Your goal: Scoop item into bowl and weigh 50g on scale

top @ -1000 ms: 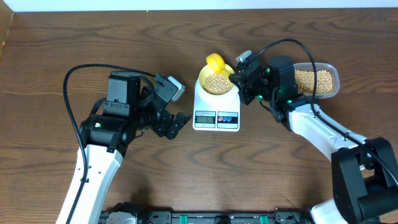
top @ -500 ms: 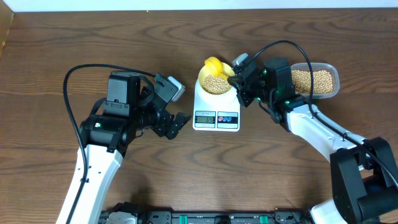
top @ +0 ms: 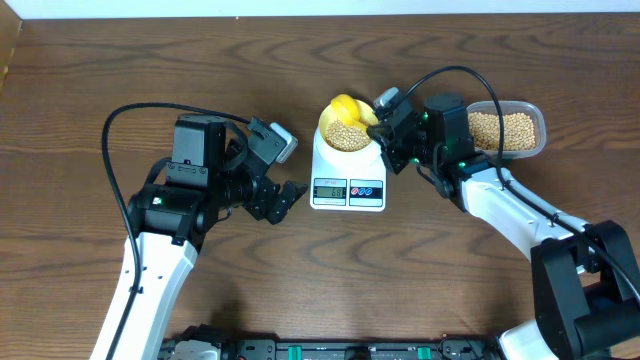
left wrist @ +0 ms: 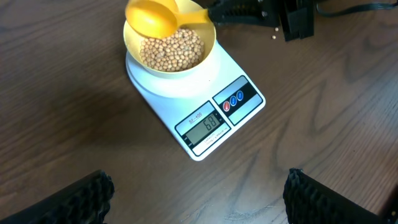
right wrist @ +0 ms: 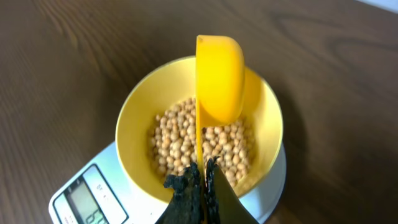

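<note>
Overhead, upper centre: the right tool [right wrist: 202, 180] pinches the scoop [right wrist: 219, 78] by its handle, tilted over the bowl [right wrist: 134, 124] of beans [right wrist: 174, 140] on the scale [left wrist: 168, 99], apparently to dose the weight; the left tool [top: 290, 168], spread, idles left of it.

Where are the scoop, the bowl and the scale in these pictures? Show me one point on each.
scoop [right wrist: 219, 78], right wrist view, on its cup.
bowl [right wrist: 140, 127], right wrist view, on the bare inner wall.
scale [left wrist: 205, 122], left wrist view, on its display.
</note>
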Robot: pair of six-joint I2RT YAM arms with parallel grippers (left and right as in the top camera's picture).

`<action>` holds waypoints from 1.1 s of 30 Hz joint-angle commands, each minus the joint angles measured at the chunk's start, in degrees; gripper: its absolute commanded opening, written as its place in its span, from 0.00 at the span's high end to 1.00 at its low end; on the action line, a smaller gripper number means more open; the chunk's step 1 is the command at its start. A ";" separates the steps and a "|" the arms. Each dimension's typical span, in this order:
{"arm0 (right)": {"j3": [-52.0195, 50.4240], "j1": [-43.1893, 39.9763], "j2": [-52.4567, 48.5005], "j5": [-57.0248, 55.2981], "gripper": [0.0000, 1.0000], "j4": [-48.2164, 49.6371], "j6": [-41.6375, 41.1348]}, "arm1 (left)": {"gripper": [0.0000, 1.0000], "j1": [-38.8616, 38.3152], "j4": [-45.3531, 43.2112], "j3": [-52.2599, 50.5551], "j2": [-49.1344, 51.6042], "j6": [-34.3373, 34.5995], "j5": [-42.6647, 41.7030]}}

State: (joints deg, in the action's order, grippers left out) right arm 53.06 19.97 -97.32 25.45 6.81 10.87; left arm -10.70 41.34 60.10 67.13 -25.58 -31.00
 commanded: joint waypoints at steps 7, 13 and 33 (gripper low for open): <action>0.09 0.39 -0.28 0.22 0.99 -3.34 0.79 | 0.11 -0.13 -0.07 -0.26 0.22 -0.74 -0.48; 0.09 0.37 -0.28 2.43 0.99 -3.43 0.79 | 0.11 -0.13 -0.07 -0.26 0.22 -0.74 -0.48; 0.09 -0.20 0.04 7.76 0.99 -5.11 0.57 | 0.11 -0.13 -0.07 -0.26 0.22 -0.74 -0.48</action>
State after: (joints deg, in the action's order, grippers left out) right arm 53.06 19.94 -97.32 32.38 0.95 11.03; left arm -10.70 41.34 60.10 67.13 -25.58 -31.00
